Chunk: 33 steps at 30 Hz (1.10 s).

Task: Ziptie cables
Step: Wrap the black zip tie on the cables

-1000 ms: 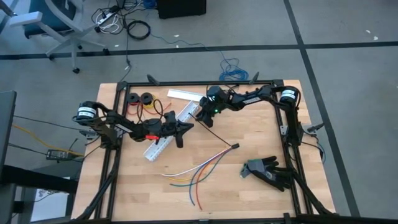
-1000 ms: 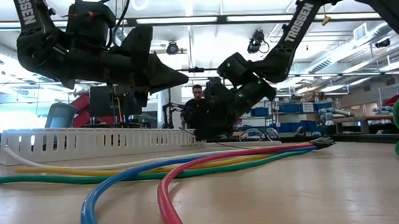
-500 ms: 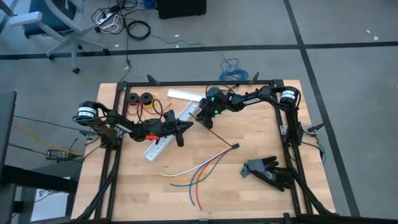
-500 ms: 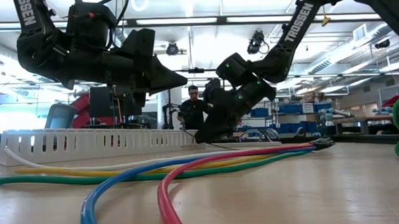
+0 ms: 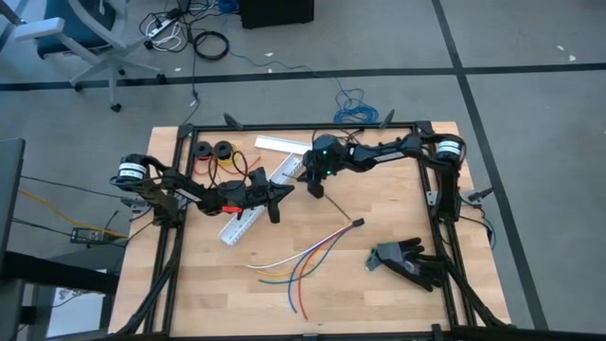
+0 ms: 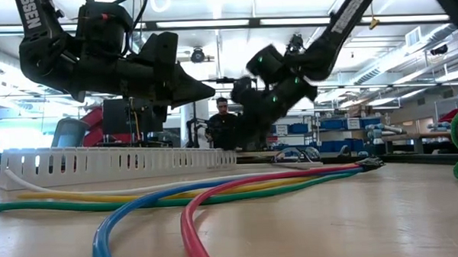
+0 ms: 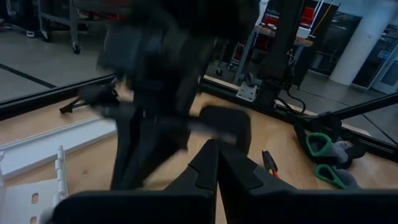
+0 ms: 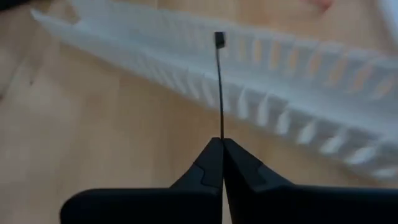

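The right claw (image 8: 222, 142) is pinched together on the ziptie (image 8: 219, 87) — in the right wrist view the thin black strap runs straight out from between the closed fingertips, its small square head at the far end, seen against a white slotted duct (image 8: 292, 62) that lies across the wooden counter (image 8: 93, 124). In the high view this claw (image 5: 315, 184) sits just above the centre of the frame, at the upper end of the duct (image 5: 248, 213), and part of the strap (image 5: 319, 196) shows as a short dark line below it.

The left claw (image 5: 274, 201) is left of centre in the high view, over the middle of the same duct. Its fingers are together with nothing between them, as the left wrist view (image 7: 217, 163) shows; the right arm fills that picture beyond them as a blurred dark mass.

The cables (image 5: 295, 262) lie loose on the counter (image 5: 379, 294) in the lower middle of the high view, fanned apart at their lower ends and drawn together toward a small dark end piece (image 5: 358, 224) right of centre. They are well apart from both claws. In the low view they sweep across the foreground (image 6: 216, 191) — blue, red, yellow, green and white strands.

A black glove (image 5: 409, 261) rests at the lower right of the counter, and two small black spools (image 5: 213, 150) stand near its upper left corner. In the low view a person (image 6: 224, 127) shows in the room behind the counter.
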Available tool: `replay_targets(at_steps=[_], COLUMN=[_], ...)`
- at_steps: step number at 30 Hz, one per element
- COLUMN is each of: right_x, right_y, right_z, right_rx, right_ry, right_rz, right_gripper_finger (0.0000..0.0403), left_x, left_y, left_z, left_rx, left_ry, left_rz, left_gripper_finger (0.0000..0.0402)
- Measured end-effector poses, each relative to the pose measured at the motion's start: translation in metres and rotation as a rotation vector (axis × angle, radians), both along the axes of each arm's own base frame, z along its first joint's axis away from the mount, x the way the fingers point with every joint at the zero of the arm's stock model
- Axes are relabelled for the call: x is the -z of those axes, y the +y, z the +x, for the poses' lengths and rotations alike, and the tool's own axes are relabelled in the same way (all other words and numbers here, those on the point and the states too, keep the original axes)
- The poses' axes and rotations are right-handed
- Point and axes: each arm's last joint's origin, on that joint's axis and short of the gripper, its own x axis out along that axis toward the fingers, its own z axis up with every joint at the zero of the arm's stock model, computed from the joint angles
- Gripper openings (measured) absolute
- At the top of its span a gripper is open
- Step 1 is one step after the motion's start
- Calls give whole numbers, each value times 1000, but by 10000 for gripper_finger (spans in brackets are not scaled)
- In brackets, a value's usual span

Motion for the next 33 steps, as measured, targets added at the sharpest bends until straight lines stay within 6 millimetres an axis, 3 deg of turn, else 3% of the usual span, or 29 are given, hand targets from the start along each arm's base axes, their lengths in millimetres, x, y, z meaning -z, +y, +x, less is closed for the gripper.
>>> replay_targets(at_steps=[6,13,17,21,25,29,33], right_x=[-63,-127,-150,-148,-126,-100,-81], right_y=[5,27,46,66,87,102,103], right_z=[-23,-79,-105,-109,-98,-95,-100], right_rx=[64,170,212,195,134,134,190], right_ry=[-29,83,74,-17,-206,-383,-469], right_rz=[-122,-200,-132,-82,-77,-133,-162], right_gripper_finger=[0,0,0,0,0,0,0], left_x=[-1,-5,-16,-33,-45,-45,-39], left_y=[0,3,5,4,5,9,14], left_z=[0,3,12,25,39,46,48], left_rx=[0,-86,-144,-92,3,94,158], left_ry=[-7,-12,-31,-66,-50,-73,-152], left_rz=[0,49,106,183,270,317,329], left_gripper_finger=[15,15,15,24,42,55,58])
